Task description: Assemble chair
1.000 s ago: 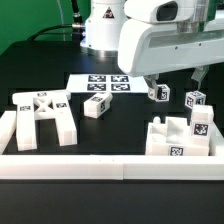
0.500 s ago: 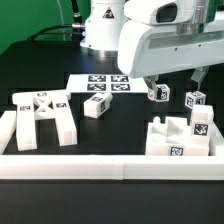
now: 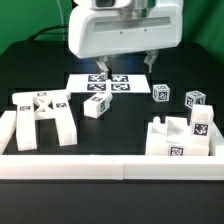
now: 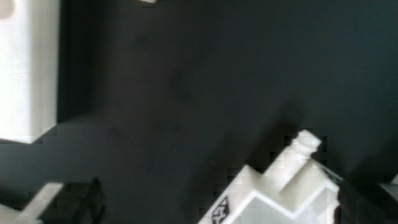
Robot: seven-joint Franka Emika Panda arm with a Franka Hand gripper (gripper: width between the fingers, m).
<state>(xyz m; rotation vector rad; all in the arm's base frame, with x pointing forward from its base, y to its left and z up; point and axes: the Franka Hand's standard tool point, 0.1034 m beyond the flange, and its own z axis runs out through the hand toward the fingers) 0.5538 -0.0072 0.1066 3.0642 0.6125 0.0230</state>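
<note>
Chair (image 3: 178, 150) is seen in loose parts on the table (image 3: 120, 132) in the exterior view: leg frame (image 3: 42, 118) at the left, block (image 3: 96, 106) mid-table, cubes (image 3: 161, 94) and slabs (image 3: 168, 130) at the right. The gripper (image 3: 127, 66) is held spread and empty above the marker board (image 3: 100, 84). In the blurred wrist view, a white part (image 4: 281, 185) is made out.

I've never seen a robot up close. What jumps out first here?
The big white robot hand hangs open over the marker board at the back. White chair parts lie on the black table: a leg frame at the exterior view's left, clustered slabs at its right.
</note>
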